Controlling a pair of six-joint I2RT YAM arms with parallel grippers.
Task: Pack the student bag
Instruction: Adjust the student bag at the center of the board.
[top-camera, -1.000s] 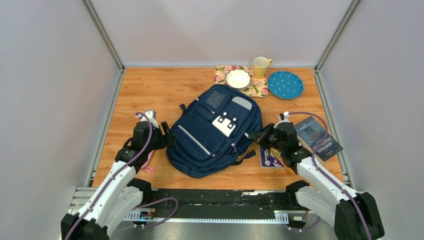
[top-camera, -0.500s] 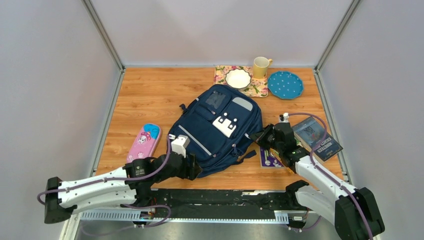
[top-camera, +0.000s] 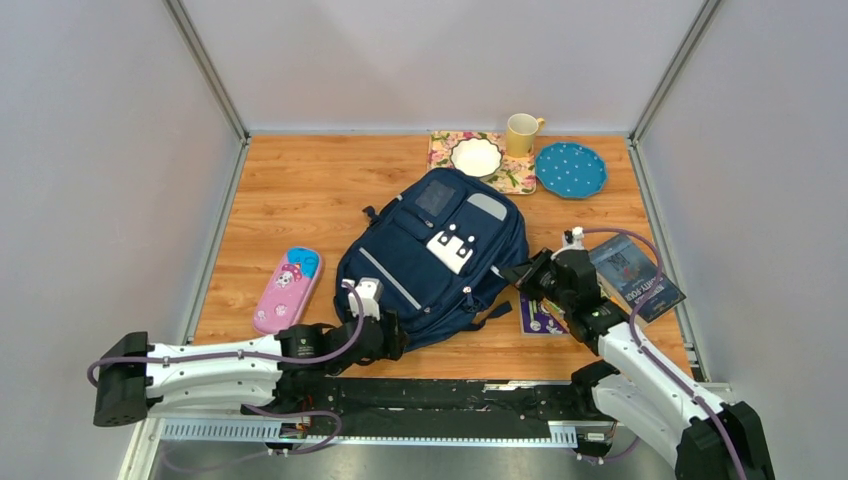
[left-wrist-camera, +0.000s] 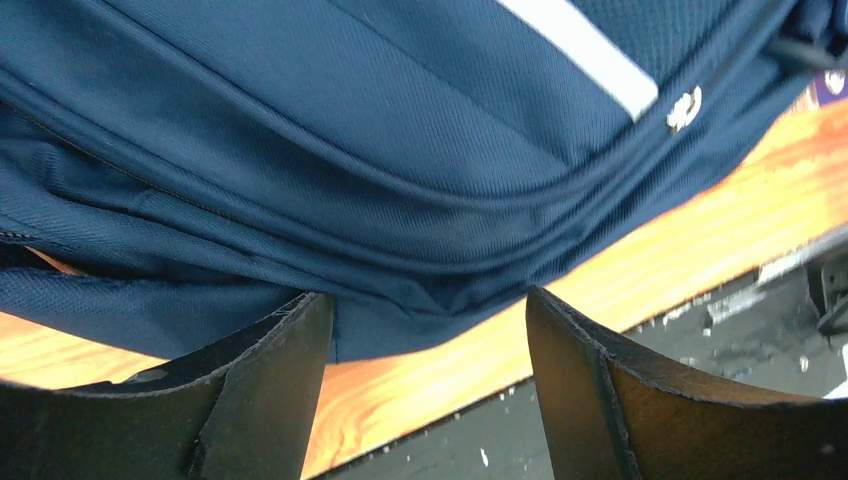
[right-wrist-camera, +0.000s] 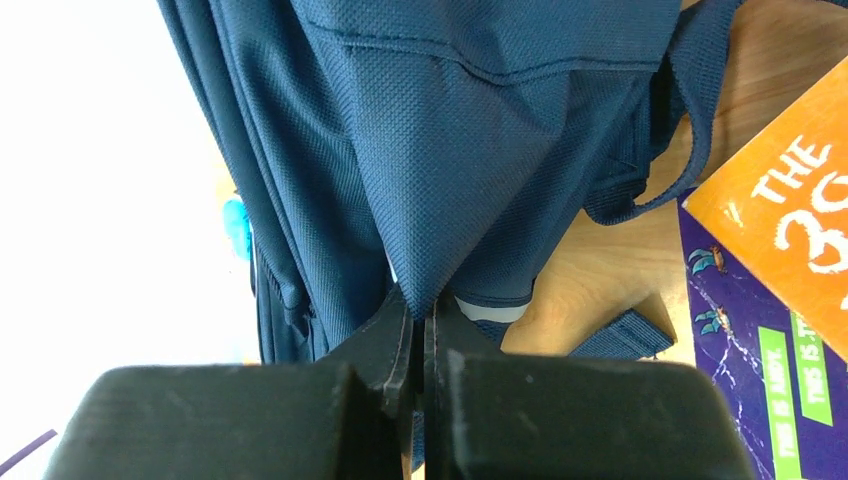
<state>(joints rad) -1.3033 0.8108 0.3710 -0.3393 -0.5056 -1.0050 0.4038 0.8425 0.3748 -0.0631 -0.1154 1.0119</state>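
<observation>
Overhead, the large navy blue fabric backpack (top-camera: 435, 260) lies at the centre of the wooden tabletop (top-camera: 300, 190). The left gripper (top-camera: 388, 335) is at its near edge and the right gripper (top-camera: 512, 272) at its right side.

Only the left wrist view shows the left gripper (left-wrist-camera: 420, 300) spread wide, framing the backpack's lower edge.

Only the right wrist view shows the right gripper (right-wrist-camera: 422, 320) clamped on a fold of backpack fabric, beside a purple printed book cover (right-wrist-camera: 760, 360).

I see the overhead view evenly bright, with soft shadows. In the right wrist view the background left of the student bag (right-wrist-camera: 450, 150) blows out white. The left wrist's near fingers (left-wrist-camera: 260, 400) look dark and soft.
</observation>
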